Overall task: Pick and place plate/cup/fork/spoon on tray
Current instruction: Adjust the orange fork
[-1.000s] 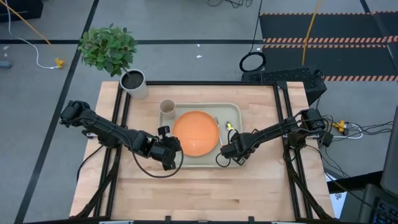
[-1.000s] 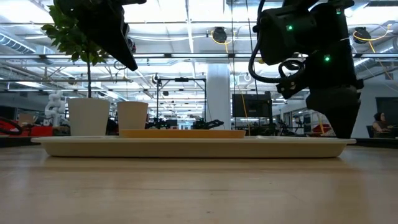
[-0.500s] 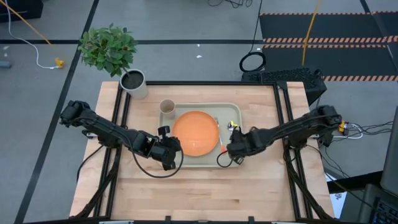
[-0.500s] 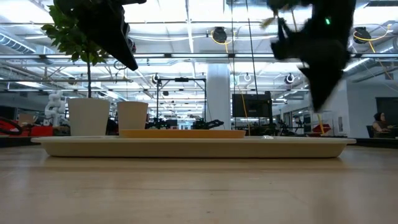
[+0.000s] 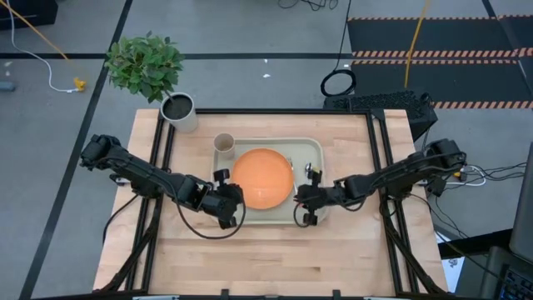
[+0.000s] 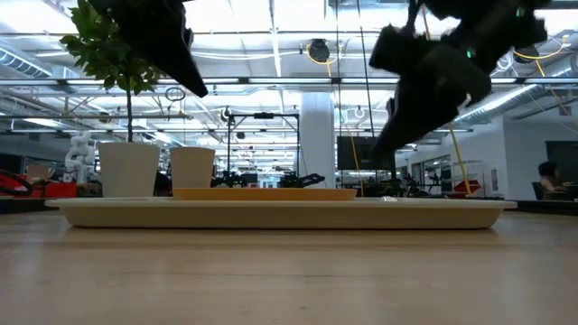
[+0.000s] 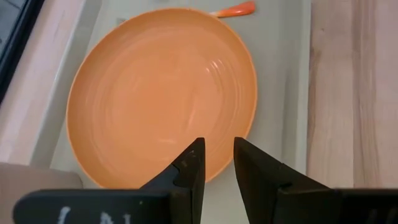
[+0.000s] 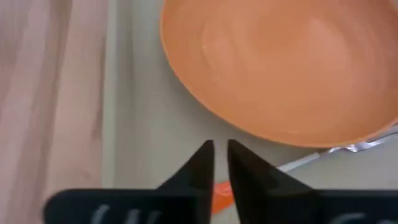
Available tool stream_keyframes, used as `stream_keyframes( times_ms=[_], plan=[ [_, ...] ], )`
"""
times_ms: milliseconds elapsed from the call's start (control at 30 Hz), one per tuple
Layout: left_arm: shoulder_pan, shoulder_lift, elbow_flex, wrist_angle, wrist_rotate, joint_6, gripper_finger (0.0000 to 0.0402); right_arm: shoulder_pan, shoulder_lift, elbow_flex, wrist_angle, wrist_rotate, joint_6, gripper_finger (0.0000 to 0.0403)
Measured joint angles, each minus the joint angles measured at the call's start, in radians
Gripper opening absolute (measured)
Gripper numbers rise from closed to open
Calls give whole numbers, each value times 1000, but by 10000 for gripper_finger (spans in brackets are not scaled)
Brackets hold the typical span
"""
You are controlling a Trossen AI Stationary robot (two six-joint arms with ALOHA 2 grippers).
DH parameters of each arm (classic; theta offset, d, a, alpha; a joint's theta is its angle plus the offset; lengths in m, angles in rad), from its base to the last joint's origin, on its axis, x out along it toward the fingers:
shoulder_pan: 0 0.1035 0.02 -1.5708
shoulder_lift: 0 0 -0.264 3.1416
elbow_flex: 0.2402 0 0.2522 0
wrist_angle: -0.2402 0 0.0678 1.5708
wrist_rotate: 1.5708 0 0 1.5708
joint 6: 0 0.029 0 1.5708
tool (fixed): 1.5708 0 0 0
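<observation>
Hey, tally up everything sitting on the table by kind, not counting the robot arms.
Tray: 1
Orange plate: 1
Beige cup: 1
White plant pot: 1
Orange-handled utensil: at least 1; others may be hidden
Total: at least 5

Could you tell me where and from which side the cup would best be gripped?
Grip the cup across its rim from straight above: it stands upright and open-topped in the tray's far left corner. The plate lies close beside it, so a sideways approach looks crowded. The left gripper is probably better placed.
</observation>
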Motion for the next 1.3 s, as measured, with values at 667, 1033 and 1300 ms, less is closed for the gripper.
stream_keyframes(
  times_ms=[667,1033,1300],
  plan=[
    [6,0,0,103,0,104,88,-99,107,-98,104,-95,-21,0],
    [6,0,0,113,0,110,88,-99,107,-98,131,-119,-26,0],
    [6,0,0,126,0,122,88,-100,182,-94,175,-108,-6,0]
  ],
)
